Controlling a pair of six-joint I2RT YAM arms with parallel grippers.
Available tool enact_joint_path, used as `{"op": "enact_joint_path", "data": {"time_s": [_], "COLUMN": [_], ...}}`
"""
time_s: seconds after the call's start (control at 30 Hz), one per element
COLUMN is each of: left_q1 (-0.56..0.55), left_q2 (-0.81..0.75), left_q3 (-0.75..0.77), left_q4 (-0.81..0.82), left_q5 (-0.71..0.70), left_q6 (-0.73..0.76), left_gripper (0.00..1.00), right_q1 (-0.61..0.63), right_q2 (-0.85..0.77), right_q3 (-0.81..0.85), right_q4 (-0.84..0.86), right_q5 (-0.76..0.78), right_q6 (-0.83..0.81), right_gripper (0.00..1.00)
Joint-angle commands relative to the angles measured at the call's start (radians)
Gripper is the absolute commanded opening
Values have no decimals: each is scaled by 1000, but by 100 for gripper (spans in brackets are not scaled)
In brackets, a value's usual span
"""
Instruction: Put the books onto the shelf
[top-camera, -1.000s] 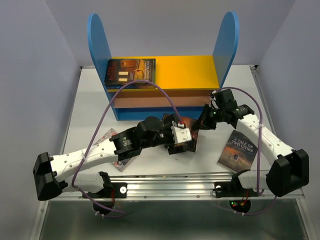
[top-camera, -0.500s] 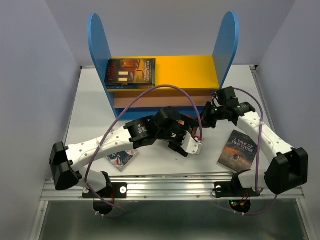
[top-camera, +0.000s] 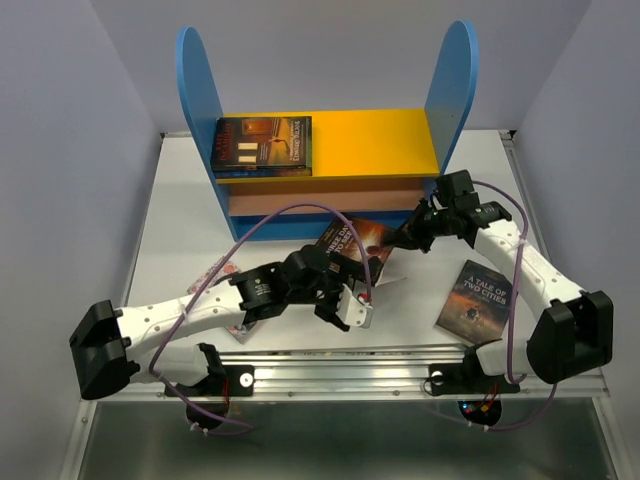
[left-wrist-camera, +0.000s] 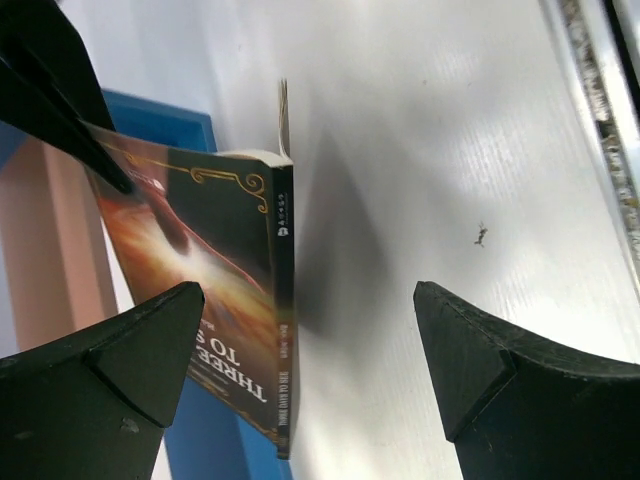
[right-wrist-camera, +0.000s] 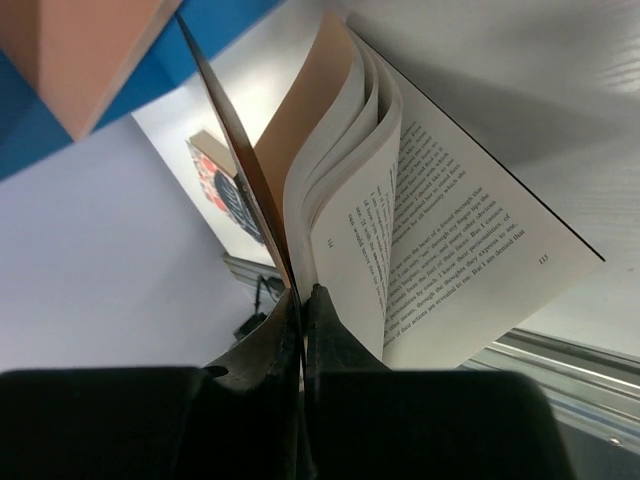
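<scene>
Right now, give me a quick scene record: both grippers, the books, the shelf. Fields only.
left gripper: open, empty, facing the held book's spine
right gripper: shut on front cover of dark paperback with orange glow; pages fan open
blue-sided shelf: flat stack of at least two books, dark one on top, on yellow top board
white table: A Tale of Two Cities paperback by right arm; colourful paperback partly hidden under left arm

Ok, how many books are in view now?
5. Two top-board books on the shelf; open book pinched in the right jaws; Tale of Two Cities on the table; half-hidden book under the left arm. More may be hidden.
</scene>
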Motion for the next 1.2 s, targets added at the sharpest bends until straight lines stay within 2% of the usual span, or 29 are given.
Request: {"op": "enact_joint_path", "data": {"time_s": [0.0, 0.3, 0.5, 0.53, 0.63, 0.67, 0.73, 0.77, 0.83, 0.87, 0.93, 0.97, 1.03, 1.07, 1.1, 1.17], "left_q1": [39, 87, 108, 111, 122, 124, 124, 124, 124, 124, 122, 122, 122, 117, 117, 116], "left_q2": [30, 97, 139, 140, 141, 137, 136, 130, 125, 119, 110, 99, 84, 64, 53, 22], "left_q3": [-41, -116, -144, -145, -148, -148, -147, -144, -139, -136, -127, -118, -106, -89, -76, -32], "left_q4": [190, 399, 479, 477, 459, 450, 445, 439, 425, 410, 387, 358, 327, 289, 261, 165], "left_q5": [-29, -35, -30, -30, -24, -24, -21, -21, -21, -23, -24, -24, -24, -32, -33, -47], "left_q6": [-65, -111, -97, -95, -92, -86, -86, -89, -83, -80, -69, -63, -48, -36, -23, 24], "left_gripper": [99, 98, 84, 81, 61, 50, 40, 31, 23, 13, 2, 0, 0, 0, 0, 0], "right_q1": [-9, -9, -9, -9, -9, -9, -9, -9, -9, -9, -9, -9, -9, -9, -9, -9], "right_q2": [-52, -42, -31, -28, -16, -13, -7, -5, -5, -6, -6, -8, -10, -11, -11, -17], "right_q3": [-15, -66, -83, -83, -91, -92, -95, -100, -100, -101, -100, -98, -83, -75, -45, -2], "right_q4": [77, 102, 106, 105, 105, 105, 105, 105, 102, 102, 100, 91, 73, 47, 4, -55], "right_q5": [-38, -127, -174, -177, -189, -192, -193, -192, -181, -171, -158, -140, -115, -80, -56, 65], "right_q6": [125, 178, 198, 197, 192, 189, 186, 182, 177, 172, 165, 154, 131, 96, 74, -2], "right_gripper": [1, 1, 1, 1, 1, 1, 1, 1, 1, 1, 1, 1, 18, 34, 60, 83]}}
